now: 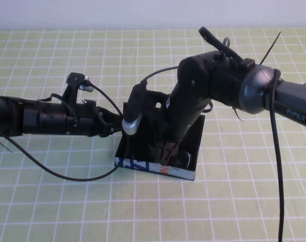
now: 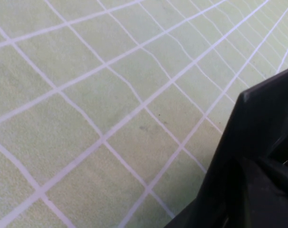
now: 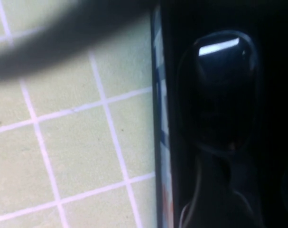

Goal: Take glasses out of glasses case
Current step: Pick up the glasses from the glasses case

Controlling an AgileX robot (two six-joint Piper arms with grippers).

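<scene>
The glasses case (image 1: pixel 153 167) lies open in the middle of the table, its blue and orange printed front side facing me. My right gripper (image 1: pixel 168 151) reaches down into the case from the right. The glasses (image 3: pixel 219 80) show in the right wrist view as a glossy black lens inside the case, close under the gripper. In the high view only a dark rounded part of the glasses (image 1: pixel 186 158) shows. My left gripper (image 1: pixel 121 126) is at the case's left back edge. The black case wall (image 2: pixel 262 123) fills one corner of the left wrist view.
The table is covered by a green cloth with a white grid (image 1: pixel 67 201). Black cables (image 1: pixel 273 166) hang from both arms over the cloth. The printed front edge of the case (image 3: pixel 159 118) runs beside bare cloth in the right wrist view.
</scene>
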